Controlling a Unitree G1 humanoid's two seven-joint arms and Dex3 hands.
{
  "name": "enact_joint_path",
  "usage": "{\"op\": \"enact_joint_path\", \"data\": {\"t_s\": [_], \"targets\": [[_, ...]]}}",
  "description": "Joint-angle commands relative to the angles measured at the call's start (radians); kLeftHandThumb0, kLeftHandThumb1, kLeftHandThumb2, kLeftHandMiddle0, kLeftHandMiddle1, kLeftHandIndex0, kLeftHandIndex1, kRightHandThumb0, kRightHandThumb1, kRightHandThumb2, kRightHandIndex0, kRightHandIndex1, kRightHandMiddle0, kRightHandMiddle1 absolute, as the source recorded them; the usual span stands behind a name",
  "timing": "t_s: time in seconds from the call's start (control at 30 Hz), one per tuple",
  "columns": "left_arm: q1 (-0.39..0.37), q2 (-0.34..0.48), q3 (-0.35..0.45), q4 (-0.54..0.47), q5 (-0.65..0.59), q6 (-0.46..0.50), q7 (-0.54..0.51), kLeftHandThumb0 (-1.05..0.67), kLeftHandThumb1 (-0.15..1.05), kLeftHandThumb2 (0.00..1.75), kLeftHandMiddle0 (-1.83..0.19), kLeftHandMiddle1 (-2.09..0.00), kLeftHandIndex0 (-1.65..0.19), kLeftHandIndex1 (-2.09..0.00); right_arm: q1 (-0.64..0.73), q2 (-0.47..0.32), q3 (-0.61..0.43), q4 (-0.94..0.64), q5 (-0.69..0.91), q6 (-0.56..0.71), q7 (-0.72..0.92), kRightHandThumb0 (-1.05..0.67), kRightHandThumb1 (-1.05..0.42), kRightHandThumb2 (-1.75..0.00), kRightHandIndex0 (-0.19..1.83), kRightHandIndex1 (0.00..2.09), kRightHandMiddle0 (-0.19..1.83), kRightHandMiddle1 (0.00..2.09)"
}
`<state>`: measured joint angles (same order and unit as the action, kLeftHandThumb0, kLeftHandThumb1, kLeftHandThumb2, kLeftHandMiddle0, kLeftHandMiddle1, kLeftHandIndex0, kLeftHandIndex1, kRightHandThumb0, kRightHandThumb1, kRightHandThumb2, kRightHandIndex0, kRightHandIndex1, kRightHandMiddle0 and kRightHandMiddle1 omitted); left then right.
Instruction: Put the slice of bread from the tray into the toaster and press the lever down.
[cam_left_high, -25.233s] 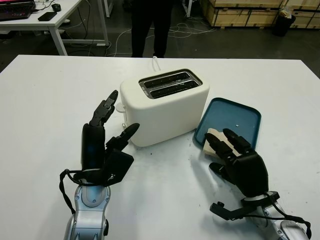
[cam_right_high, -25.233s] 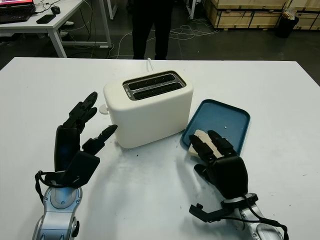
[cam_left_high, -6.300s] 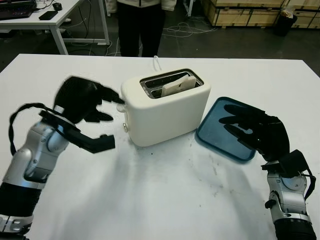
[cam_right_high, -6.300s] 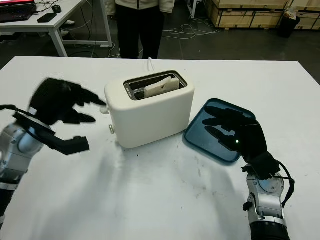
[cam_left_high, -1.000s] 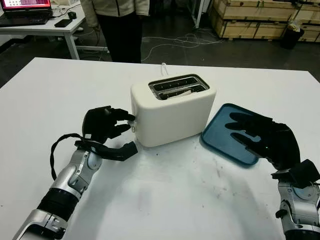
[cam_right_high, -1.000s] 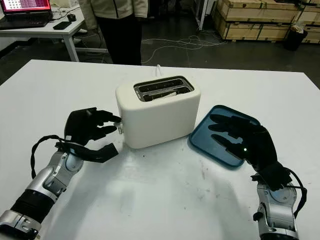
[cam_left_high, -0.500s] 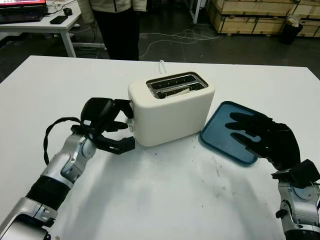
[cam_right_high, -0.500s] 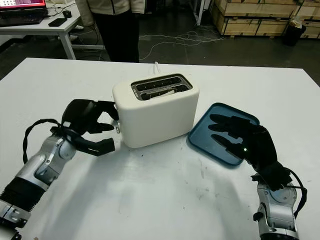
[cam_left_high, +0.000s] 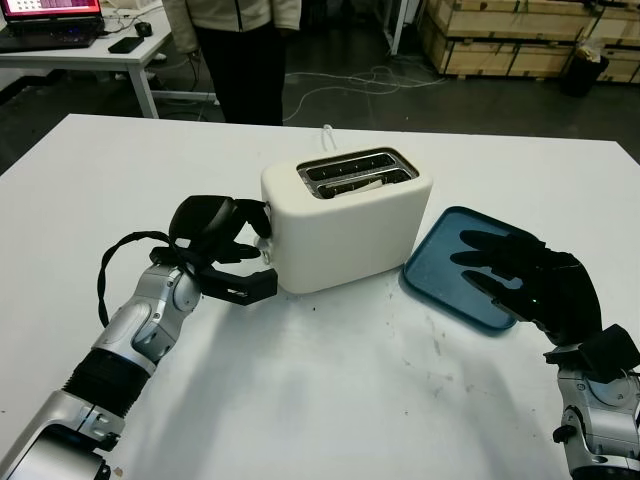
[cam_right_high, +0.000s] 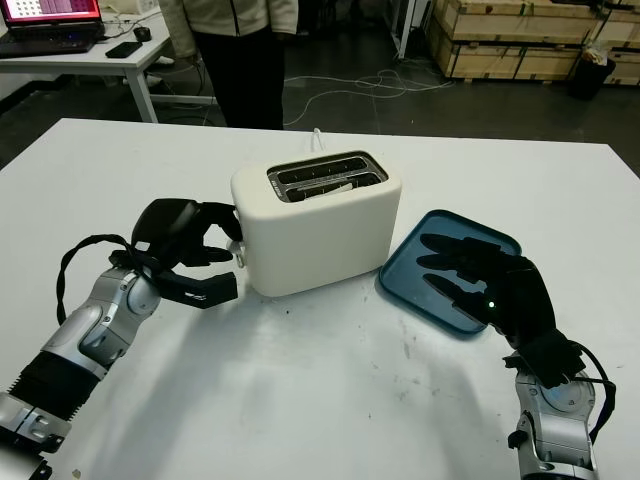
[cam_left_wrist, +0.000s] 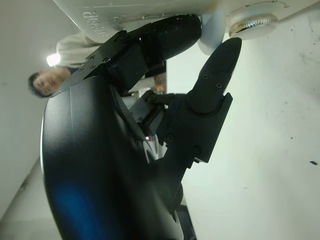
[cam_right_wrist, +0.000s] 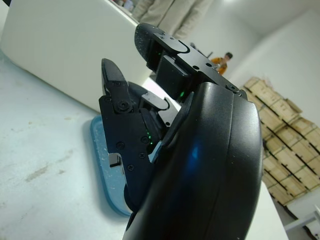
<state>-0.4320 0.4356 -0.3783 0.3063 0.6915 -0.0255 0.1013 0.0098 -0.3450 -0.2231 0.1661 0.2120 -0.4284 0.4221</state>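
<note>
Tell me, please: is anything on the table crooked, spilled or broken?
Nothing is spilled or broken. The toaster and the tray both sit at an angle to the table's edge. Small dark marks dot the table in front of the toaster.

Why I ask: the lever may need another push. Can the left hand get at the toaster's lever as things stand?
Probably yes. The left hand is already at the toaster's left end, fingers curled by the lever, and nothing stands between them. The right hand, open, hovers over the blue tray.

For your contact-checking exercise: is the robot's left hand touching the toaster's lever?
Touching. The left wrist view shows the left hand with fingers pressed against the pale lever on the toaster.
</note>
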Motion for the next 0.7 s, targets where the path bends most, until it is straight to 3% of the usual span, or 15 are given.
{"op": "enact_joint_path", "data": {"t_s": [0.0,0.1,0.2,0.23,0.27,0.3,0.33,0.47,0.67], "targets": [[0.121,-0.257,-0.311,0.198,0.027,-0.011,-0.259,-0.39,0.87,0.01,-0.97,-0.63,-1.06,-0.19,-0.025,-0.001,0.008,-0.006,-0.025,0.018,-0.024,-0.17,-0.92,-0.07,0.77,0.53,0.90,0.01],[0.121,-0.238,-0.295,0.196,0.028,-0.038,-0.213,-0.38,0.87,0.00,-1.00,-0.68,-1.10,-0.17,-0.029,0.006,0.011,0.000,-0.028,0.014,-0.028,-0.20,-0.92,-0.06,0.75,0.52,0.90,0.01],[0.128,-0.210,-0.283,0.145,0.030,-0.077,-0.160,-0.42,0.87,0.01,-1.02,-1.03,-1.25,-0.23,-0.021,0.010,0.010,-0.008,-0.017,0.020,-0.027,-0.19,-0.92,-0.06,0.73,0.50,0.90,0.00],[0.129,-0.204,-0.277,0.117,0.027,-0.083,-0.146,-0.43,0.84,0.00,-1.00,-1.29,-1.25,-0.42,-0.020,0.010,0.009,-0.008,-0.015,0.020,-0.026,-0.19,-0.92,-0.06,0.73,0.50,0.90,0.00],[0.126,-0.204,-0.269,0.097,0.016,-0.082,-0.143,-0.43,0.84,0.00,-0.95,-1.38,-1.16,-0.63,-0.021,0.010,0.009,-0.008,-0.012,0.024,-0.025,-0.19,-0.92,-0.06,0.74,0.50,0.90,0.00],[0.121,-0.216,-0.266,0.106,0.020,-0.069,-0.130,-0.43,0.85,0.01,-0.89,-1.31,-1.03,-0.69,-0.023,0.008,0.009,-0.005,-0.017,0.020,-0.027,-0.19,-0.92,-0.06,0.74,0.51,0.90,0.00],[0.111,-0.239,-0.271,0.159,0.028,-0.046,-0.133,-0.43,0.86,0.01,-0.92,-1.20,-1.01,-0.68,-0.028,0.006,0.009,0.005,-0.028,0.006,-0.031,-0.19,-0.92,-0.06,0.75,0.51,0.90,0.00],[0.111,-0.330,-0.300,0.370,0.041,0.025,-0.201,-0.35,0.87,0.00,-0.96,-0.77,-1.05,-0.36,-0.049,-0.001,0.008,0.029,-0.025,0.010,-0.026,-0.18,-0.92,-0.07,0.76,0.52,0.90,0.00],[0.088,-0.329,-0.303,0.361,0.053,0.059,-0.238,-0.35,0.90,0.01,-0.93,-0.57,-1.04,-0.16,-0.076,0.001,0.016,0.043,-0.034,0.018,-0.031,-0.18,-0.92,-0.07,0.77,0.54,0.91,0.00]]}}
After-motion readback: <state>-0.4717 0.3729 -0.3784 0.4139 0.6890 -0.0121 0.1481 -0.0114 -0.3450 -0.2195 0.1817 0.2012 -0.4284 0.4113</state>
